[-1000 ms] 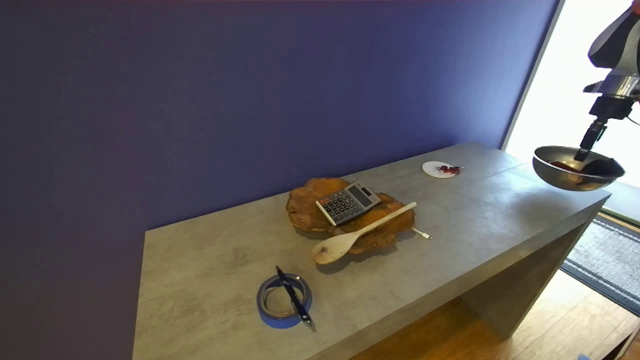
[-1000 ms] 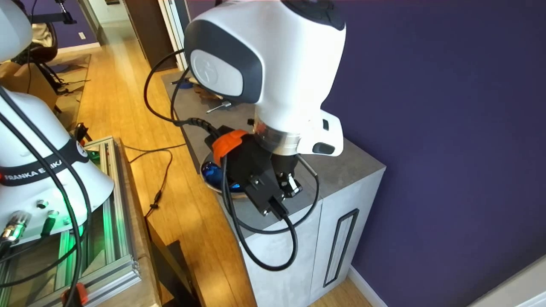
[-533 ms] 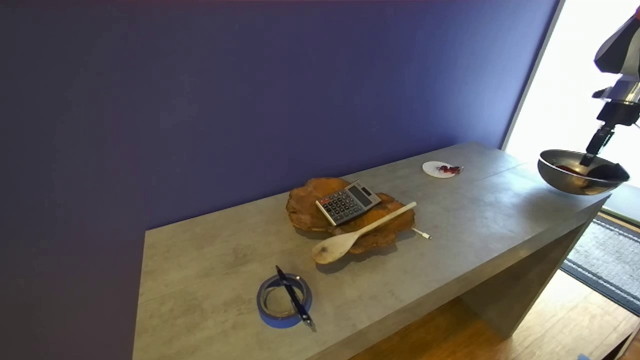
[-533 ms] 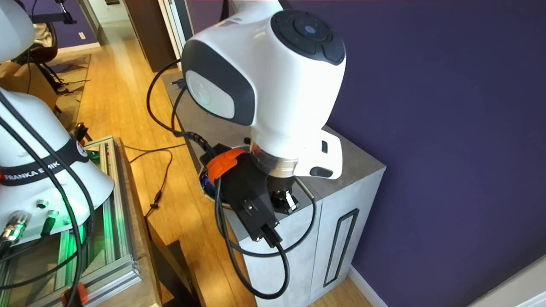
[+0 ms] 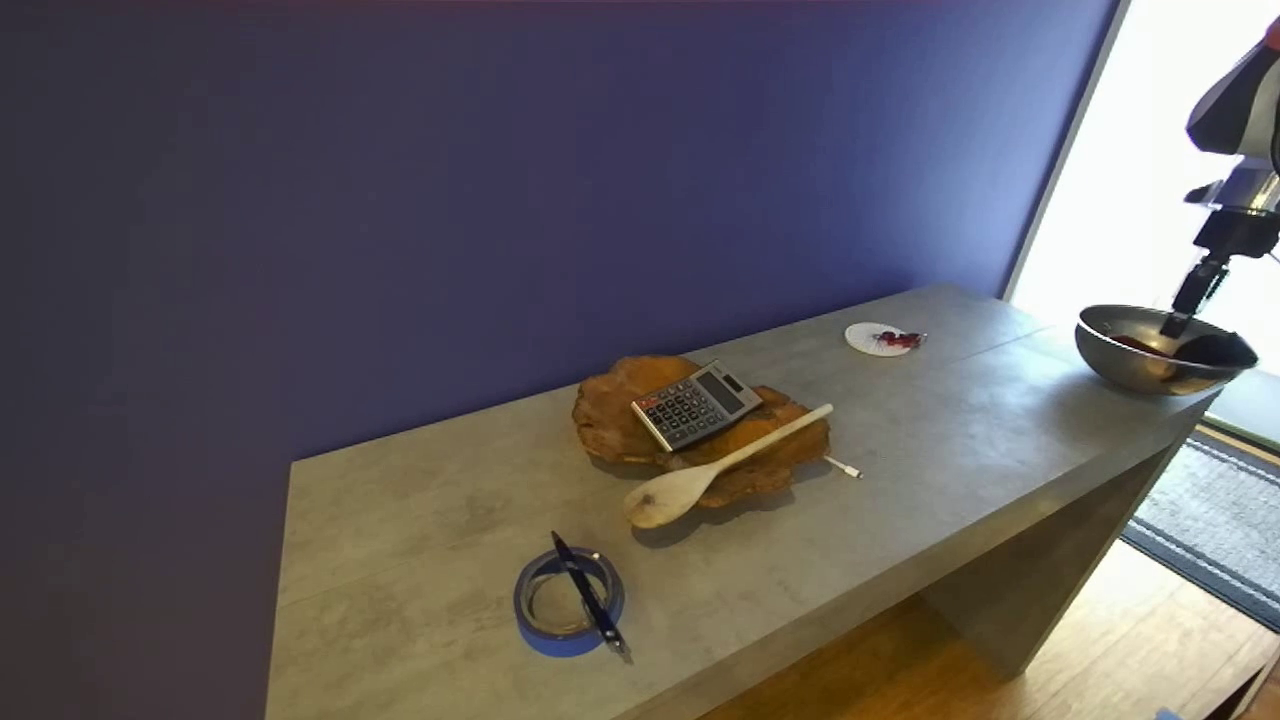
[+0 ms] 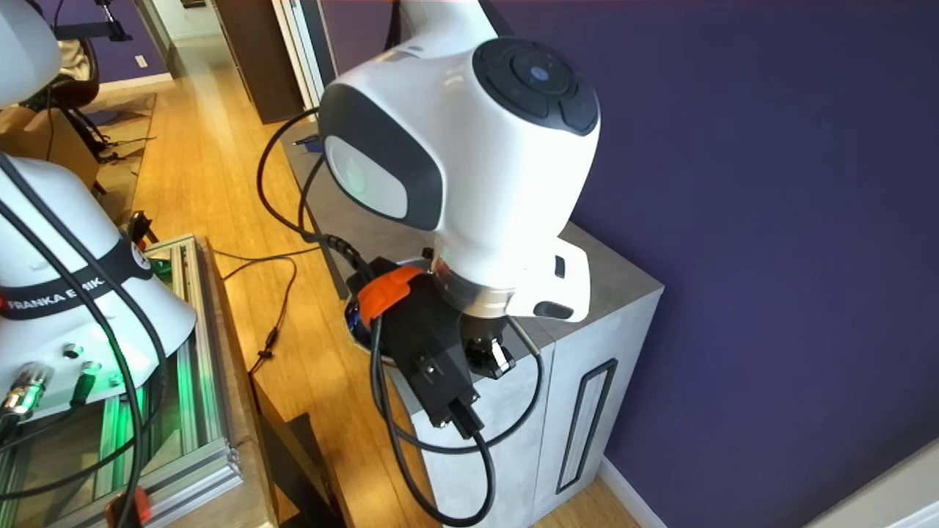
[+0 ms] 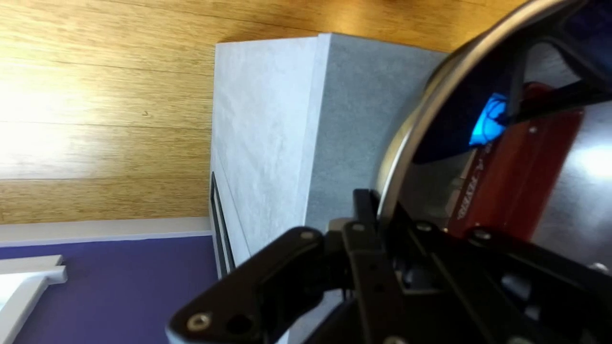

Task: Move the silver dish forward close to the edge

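Note:
The silver dish (image 5: 1150, 372) is a shiny round bowl at the right end of the grey counter top in an exterior view. It also shows partly behind the wrist in an exterior view (image 6: 353, 323) and large at the right of the wrist view (image 7: 425, 124), with a red object and a dark one with a blue shine inside. My gripper (image 5: 1176, 326) points down and is shut on the dish's rim; the wrist view shows its fingers (image 7: 377, 210) on both sides of the rim. The dish is roughly level, very low over the counter near the edge (image 5: 900, 572); I cannot tell whether it touches.
A white disc with a red item (image 5: 868, 341) lies near the wall. A brown wooden board (image 5: 610, 410) bears a calculator (image 5: 690, 408) and wooden spoon (image 5: 672, 497). Blue tape (image 5: 560, 645) with a pen is at the near end. The purple wall (image 5: 600, 200) borders the counter.
My gripper and the dish have come down towards the counter and shifted slightly right in an exterior view. The grip on the rim stays shut. The other objects on the counter have not moved.

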Controlling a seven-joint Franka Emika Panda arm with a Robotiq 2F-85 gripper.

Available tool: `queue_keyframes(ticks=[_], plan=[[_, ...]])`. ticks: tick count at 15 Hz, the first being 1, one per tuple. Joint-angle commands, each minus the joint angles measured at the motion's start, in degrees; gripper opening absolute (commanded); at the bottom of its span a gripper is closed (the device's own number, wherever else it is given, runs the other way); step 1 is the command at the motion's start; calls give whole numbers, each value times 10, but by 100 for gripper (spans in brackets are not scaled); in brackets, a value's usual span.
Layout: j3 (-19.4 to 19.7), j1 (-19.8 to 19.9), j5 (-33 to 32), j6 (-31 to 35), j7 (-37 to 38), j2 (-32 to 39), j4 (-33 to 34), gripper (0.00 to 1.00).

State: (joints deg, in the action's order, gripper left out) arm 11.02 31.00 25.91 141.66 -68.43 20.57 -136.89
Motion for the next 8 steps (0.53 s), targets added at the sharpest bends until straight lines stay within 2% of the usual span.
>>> queue_keyframes(ticks=[1, 3, 8], plan=[[-2, 12, 7, -25, -9, -2, 10, 40], [6, 5, -6, -17, 0, -28, -7, 54], [36, -15, -42, 16, -14, -178, -82, 89]])
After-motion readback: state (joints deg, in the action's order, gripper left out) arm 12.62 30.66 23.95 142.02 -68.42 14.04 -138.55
